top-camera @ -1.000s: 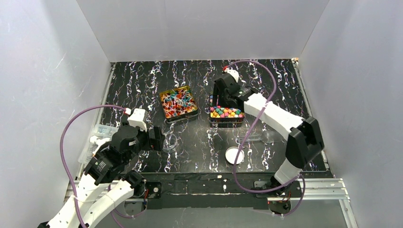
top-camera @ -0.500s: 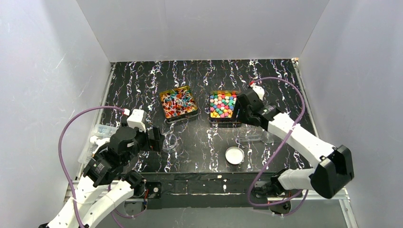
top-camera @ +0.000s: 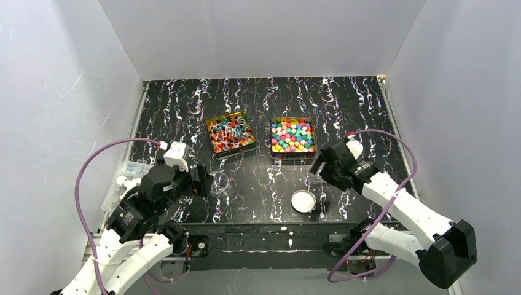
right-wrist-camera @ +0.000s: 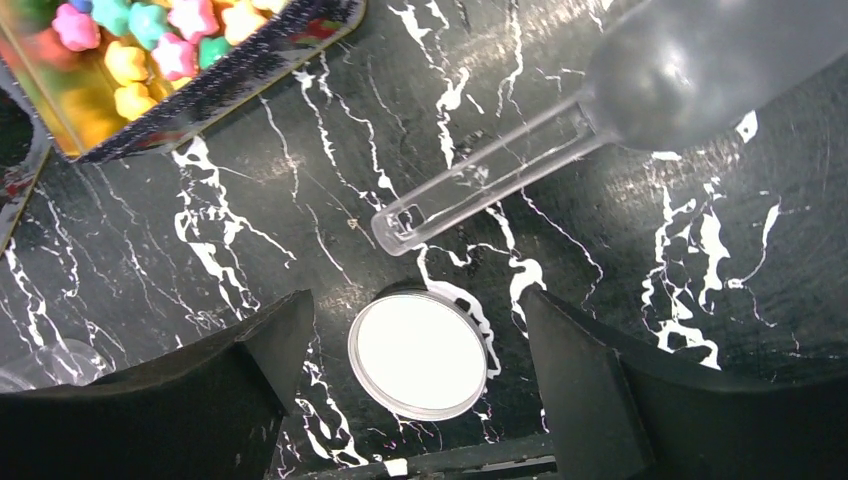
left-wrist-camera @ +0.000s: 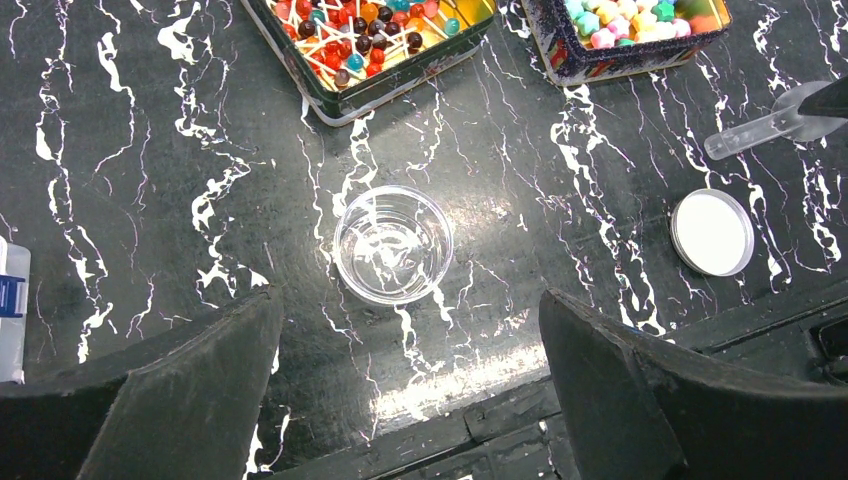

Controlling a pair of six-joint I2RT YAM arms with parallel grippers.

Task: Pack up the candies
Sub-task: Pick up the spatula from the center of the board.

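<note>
Top external view: the right gripper [right-wrist-camera: 415,300] has retreated from the candies [top-camera: 292,136] (all still in their two tins [top-camera: 292,156]) to hover spread and empty over the scoop [right-wrist-camera: 480,185], likely grabbing it next; left gripper [left-wrist-camera: 410,300] gapes idle.

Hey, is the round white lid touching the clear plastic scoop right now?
Apart. The right wrist view shows bare black table between the white lid and the handle end of the clear scoop; the left wrist view agrees.

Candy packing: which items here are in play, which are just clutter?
In play: round candies, star-shaped candies, clear cup, white lid, likely the clear scoop.
Lying about: plastic box at far left.
</note>
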